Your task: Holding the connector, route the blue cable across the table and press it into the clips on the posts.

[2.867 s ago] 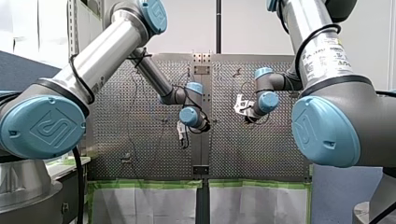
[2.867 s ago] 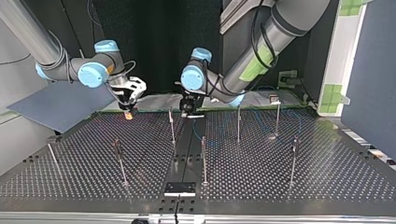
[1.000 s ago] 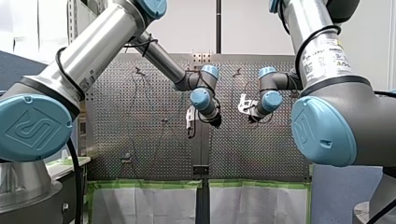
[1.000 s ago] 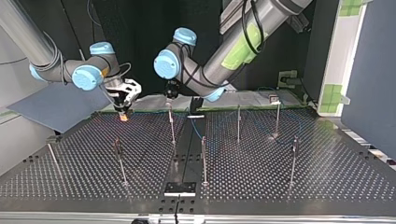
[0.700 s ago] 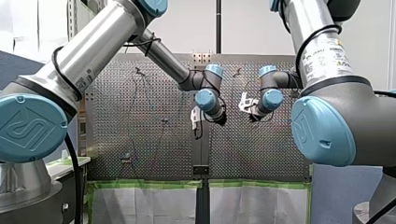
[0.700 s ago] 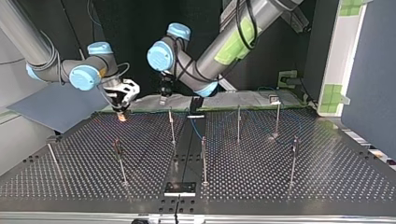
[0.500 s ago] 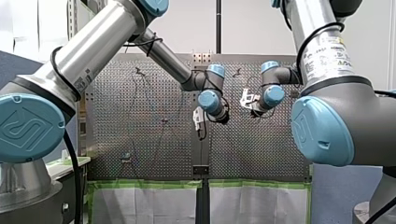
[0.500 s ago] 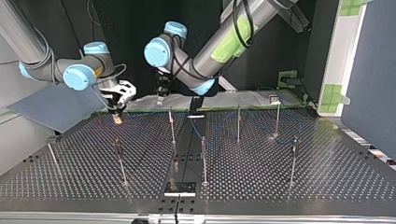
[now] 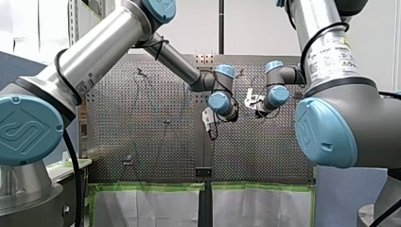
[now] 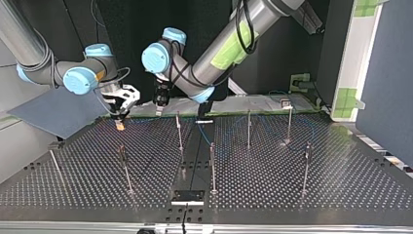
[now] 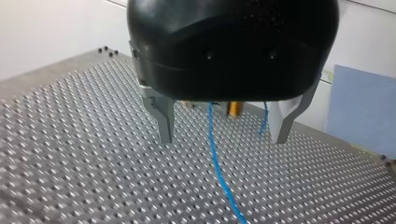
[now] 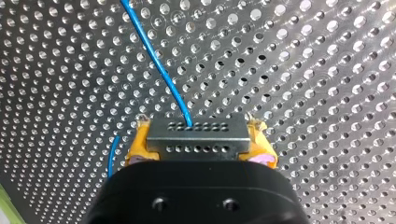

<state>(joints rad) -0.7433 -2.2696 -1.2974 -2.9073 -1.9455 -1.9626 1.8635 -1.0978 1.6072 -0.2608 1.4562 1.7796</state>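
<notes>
**The connector [image 12: 198, 140] sits clamped in my right gripper [image 12: 198, 126]; my left gripper [image 11: 220, 139] stands wide around the blue cable [image 11: 218, 170]**

Front view: my left arm reaches past the middle seam of the table [image 9: 142, 142]. My left gripper [image 9: 208, 122] hangs just beside my right gripper [image 9: 249, 101], slightly lower. Their fingers are too small here to read.

Top view: both grippers hang over the table's far edge. My right gripper [image 10: 120, 122] points down with a yellow tip, toward the far left corner. My left gripper [image 10: 158, 107] is just beside it, nearer the middle of that edge. The blue cable [image 10: 206, 136] shows as a thin line running in from the far edge among the upright posts [image 10: 178, 129].

Left wrist view: the two metal fingers [image 11: 163, 119] are spread wide. The cable runs down between them, touching neither, over the perforated table [image 11: 70, 140].

Right wrist view: the yellow pads [image 12: 140, 147] press on the connector from both sides. It is a grey metal block with two rows of small holes. The cable leaves its outer face and runs away over the table [image 12: 327, 70].
</notes>
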